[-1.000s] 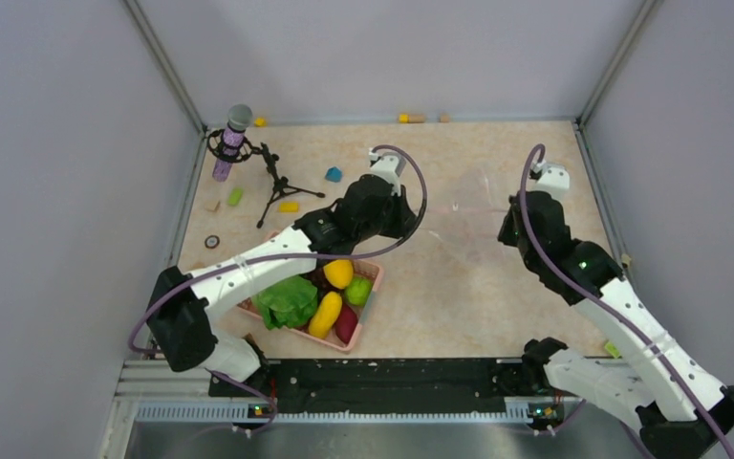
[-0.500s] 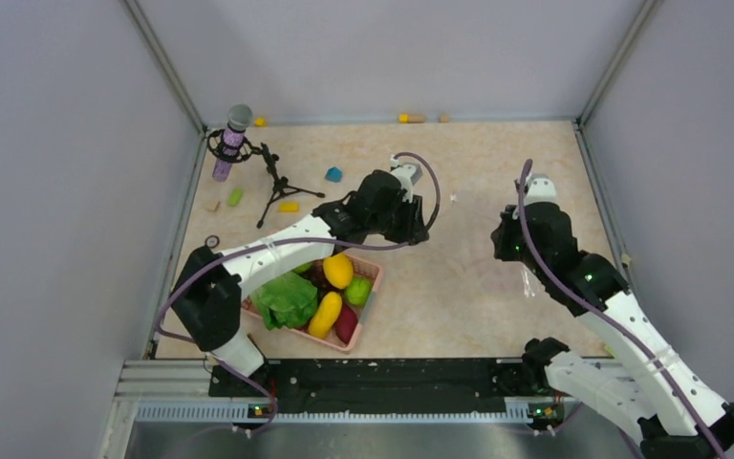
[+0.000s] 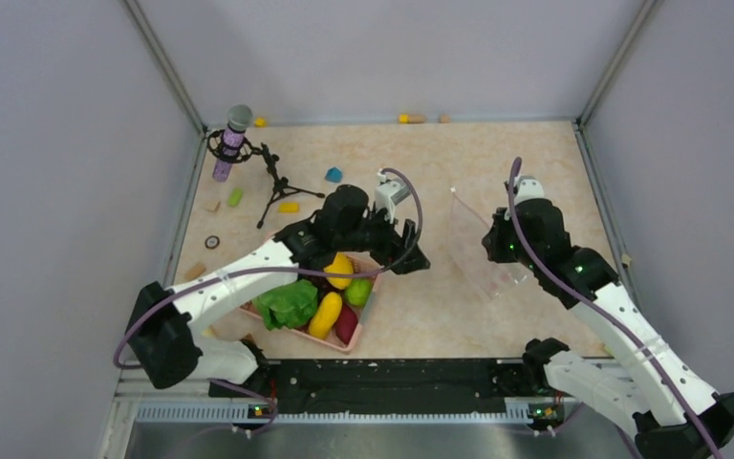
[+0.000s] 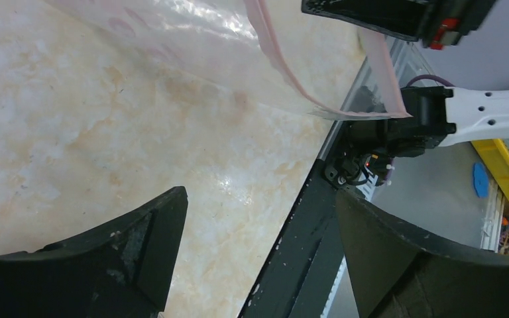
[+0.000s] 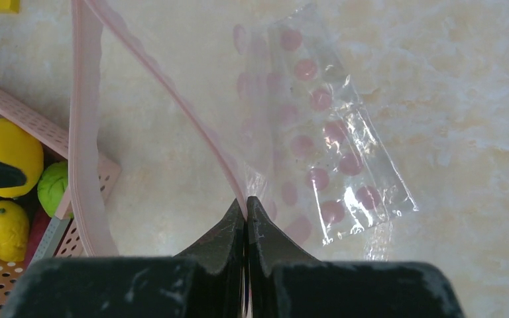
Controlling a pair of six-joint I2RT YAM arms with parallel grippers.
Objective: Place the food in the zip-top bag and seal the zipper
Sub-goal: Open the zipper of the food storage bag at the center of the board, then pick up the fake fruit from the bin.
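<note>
Both arms are white shell links joined by black joint housings. A thin purple cable (image 3: 418, 212) runs along the left arm (image 3: 234, 277); the right arm (image 3: 636, 330) carries its own purple cable (image 3: 513, 186) and a small green light (image 3: 581, 268) on a black housing. Bulky black shoulder blocks (image 3: 164, 342) sit at seven and five o'clock in the top view. The left gripper (image 4: 258, 199) has matte black, scuffed wedge fingers (image 4: 116, 255); the black fingers (image 5: 225, 233) of the right gripper (image 5: 246, 207) taper to thin tips.

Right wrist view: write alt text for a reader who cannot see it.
The right gripper is shut on the pink zipper of a clear zip-top bag, its mouth open, over the marbled table. At left, a pink basket holds yellow and green toy fruit.
</note>
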